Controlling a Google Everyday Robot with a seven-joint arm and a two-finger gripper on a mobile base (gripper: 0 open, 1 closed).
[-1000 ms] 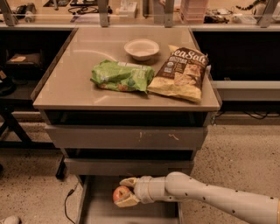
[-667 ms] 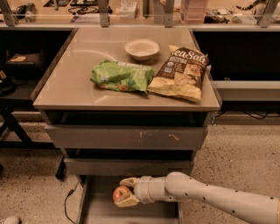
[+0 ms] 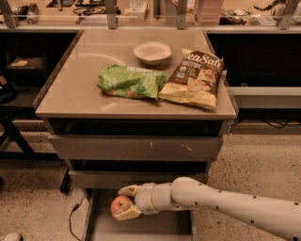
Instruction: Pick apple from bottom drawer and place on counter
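The apple [image 3: 119, 204] is small, red-orange with a yellowish patch. It sits between the fingers of my gripper [image 3: 124, 203], which is shut on it over the open bottom drawer [image 3: 141, 227], a shallow grey tray at the foot of the cabinet. My white arm [image 3: 225, 205] reaches in from the lower right. The counter [image 3: 80, 89] is the glossy beige top of the grey cabinet, well above the gripper.
On the counter lie a green chip bag [image 3: 130, 82], a brown-and-yellow chip bag [image 3: 196, 80] and a white bowl [image 3: 152, 52]. Two grey drawers with scuffed fronts [image 3: 136, 148] sit between counter and bottom drawer. A cluttered bench [image 3: 150, 14] runs behind. A black cable [image 3: 73, 214] lies on the speckled floor.
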